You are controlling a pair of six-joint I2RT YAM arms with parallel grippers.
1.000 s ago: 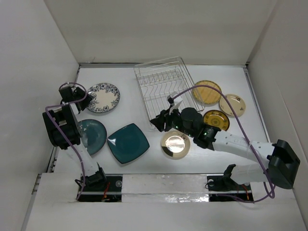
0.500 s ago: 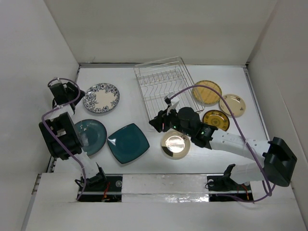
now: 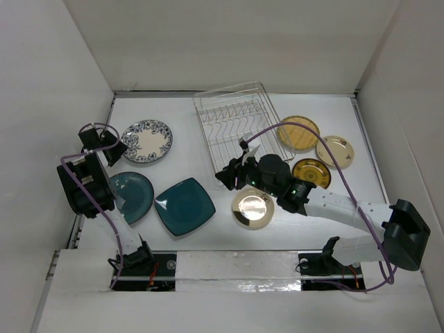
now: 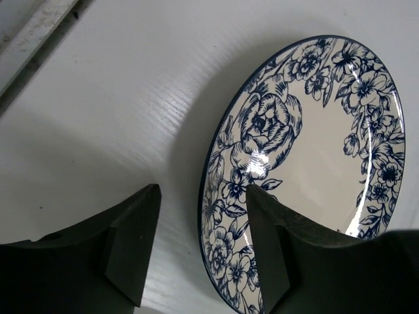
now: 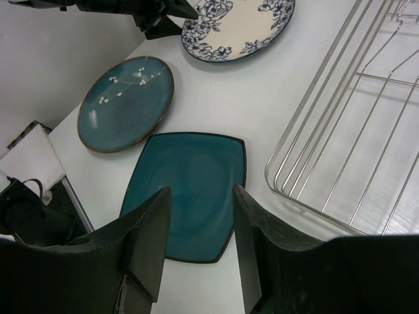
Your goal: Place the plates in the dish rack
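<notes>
Left gripper (image 4: 203, 191), jaws apart, straddles floral plate (image 4: 314, 150) rim.

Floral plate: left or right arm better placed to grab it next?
Left, probably. The left gripper is open, and the floral plate has its rim between the fingers in the wrist view. The right gripper, also open, sits by the dish rack facing the square teal plate, farther away.
</notes>
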